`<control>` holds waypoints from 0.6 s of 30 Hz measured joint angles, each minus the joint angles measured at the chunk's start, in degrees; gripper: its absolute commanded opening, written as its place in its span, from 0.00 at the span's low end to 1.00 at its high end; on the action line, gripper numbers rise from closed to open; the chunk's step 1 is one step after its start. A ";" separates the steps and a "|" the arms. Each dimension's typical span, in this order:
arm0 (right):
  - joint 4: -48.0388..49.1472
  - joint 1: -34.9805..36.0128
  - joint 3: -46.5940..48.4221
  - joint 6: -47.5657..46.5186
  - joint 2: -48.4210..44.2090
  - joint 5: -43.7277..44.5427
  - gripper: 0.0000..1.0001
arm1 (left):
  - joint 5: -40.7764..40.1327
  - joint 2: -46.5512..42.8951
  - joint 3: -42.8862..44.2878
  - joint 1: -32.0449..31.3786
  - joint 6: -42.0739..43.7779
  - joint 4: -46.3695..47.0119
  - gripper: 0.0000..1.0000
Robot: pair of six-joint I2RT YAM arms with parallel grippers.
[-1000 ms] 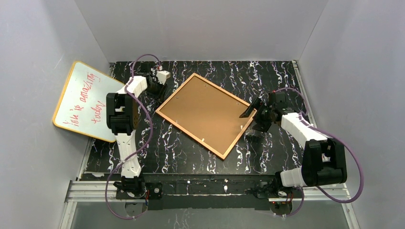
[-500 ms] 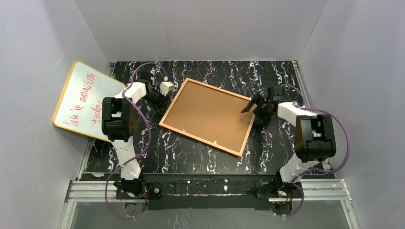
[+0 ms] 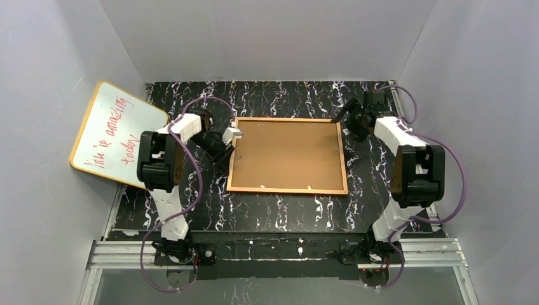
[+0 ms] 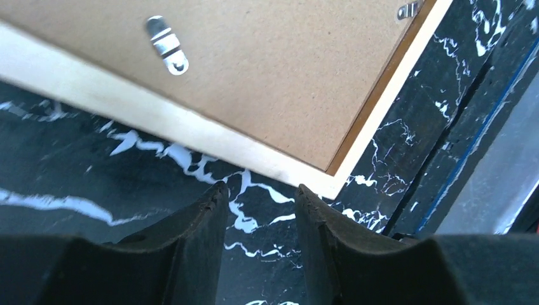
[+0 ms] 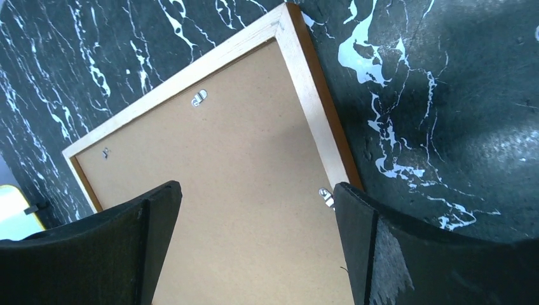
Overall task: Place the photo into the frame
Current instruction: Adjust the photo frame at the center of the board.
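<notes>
Orange-brown wooden frame [image 3: 287,155] back-up; left gripper [image 4: 260,190] narrowly parted, right gripper [image 5: 254,190] wide, both empty (photo unseen). Risk: nudging skews frame.

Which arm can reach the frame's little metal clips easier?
Probably right: the right gripper, open, hangs over the orange-brown wooden frame beside a metal clip; the left gripper sits off its edge.

The frame [image 3: 287,155] lies board-up, its front face hidden against the worktop [image 3: 286,210]. Ahead of the left hand [image 4: 260,189] it runs off the top edge; beneath the right hand [image 5: 255,188], off the bottom.
</notes>
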 measured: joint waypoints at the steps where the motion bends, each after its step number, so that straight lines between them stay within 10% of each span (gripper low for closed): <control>1: -0.17 0.07 0.17 0.02 -0.52 0.50 0.93 | 0.37 0.11 0.24 0.57 -0.37 -0.50 0.40; 7: 0.63 2.78 -0.76 1.84 -6.14 0.22 0.85 | 3.78 1.92 4.42 4.57 -6.16 -0.04 0.33; 18: 10.54 29.35 -0.02 10.01 -0.33 -8.63 0.76 | 7.04 4.15 2.89 4.28 -14.91 4.72 0.18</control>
